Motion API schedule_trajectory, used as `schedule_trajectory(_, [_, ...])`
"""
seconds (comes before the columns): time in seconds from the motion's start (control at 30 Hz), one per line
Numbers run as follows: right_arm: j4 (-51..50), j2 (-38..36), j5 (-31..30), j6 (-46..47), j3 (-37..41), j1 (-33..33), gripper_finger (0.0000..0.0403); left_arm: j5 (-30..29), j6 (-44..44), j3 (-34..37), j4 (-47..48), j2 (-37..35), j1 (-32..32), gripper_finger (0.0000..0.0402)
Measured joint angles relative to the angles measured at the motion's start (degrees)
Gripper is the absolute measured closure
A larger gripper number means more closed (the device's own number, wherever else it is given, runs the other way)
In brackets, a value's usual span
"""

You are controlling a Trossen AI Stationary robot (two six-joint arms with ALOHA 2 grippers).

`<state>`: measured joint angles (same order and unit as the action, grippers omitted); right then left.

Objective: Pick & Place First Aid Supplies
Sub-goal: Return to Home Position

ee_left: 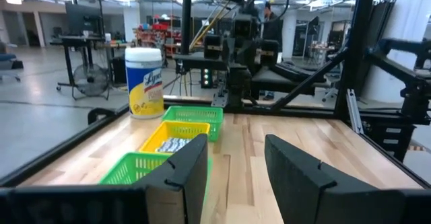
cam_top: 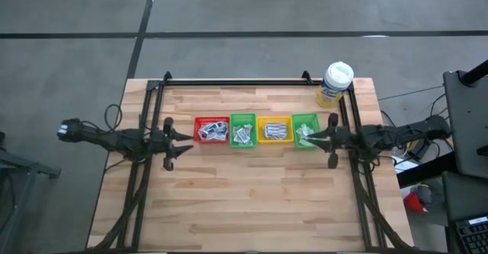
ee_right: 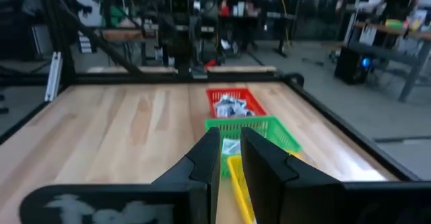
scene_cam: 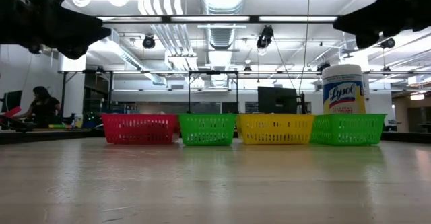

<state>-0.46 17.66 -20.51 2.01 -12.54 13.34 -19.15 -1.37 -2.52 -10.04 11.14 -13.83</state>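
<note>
On a light wooden plank table (cam_top: 252,200), the first aid supplies (cam_top: 212,133), small flat white paper packets with grey print, lay heaped inside four small plastic mesh baskets. The baskets were set side by side in one row from left to right: a red basket (cam_top: 212,119), a green basket (cam_top: 243,116), a yellow basket (cam_top: 274,118) and a second green basket (cam_top: 305,116). A white-capped cylindrical tub with a yellow label (cam_top: 335,84) stood near the far right corner, behind the row's right end. The left gripper (cam_top: 185,138) hung raised above the table just left of the red basket, its fingers well apart and holding nothing. The right gripper (cam_top: 311,139) hung raised over the right edge of the second green basket, its fingers drawn close with only a narrow gap between them, also empty. Beyond the table, at the room's far left, a person (scene_cam: 40,106) was at a bench.
</note>
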Motion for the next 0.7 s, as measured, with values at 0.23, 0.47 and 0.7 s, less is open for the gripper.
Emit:
schedule_trajectory(0.23, [-0.19,-9.26,3.06,-1.14,3.62,0.00,0.0346,0.01,0.90,0.00,1.80,-3.18,1.41,0.0251])
schedule_trajectory(0.47, [-1.74,-14.58,9.76,-2.62,5.56,0.00,0.0346,4.10,0.32,1.99,2.23,-5.80,4.13,0.0251])
schedule_trajectory(0.7, [-9.32,-15.03,9.88,-2.34,4.54,0.00,0.0346,5.17,3.26,2.01,2.56,-7.61,7.60,0.0251])
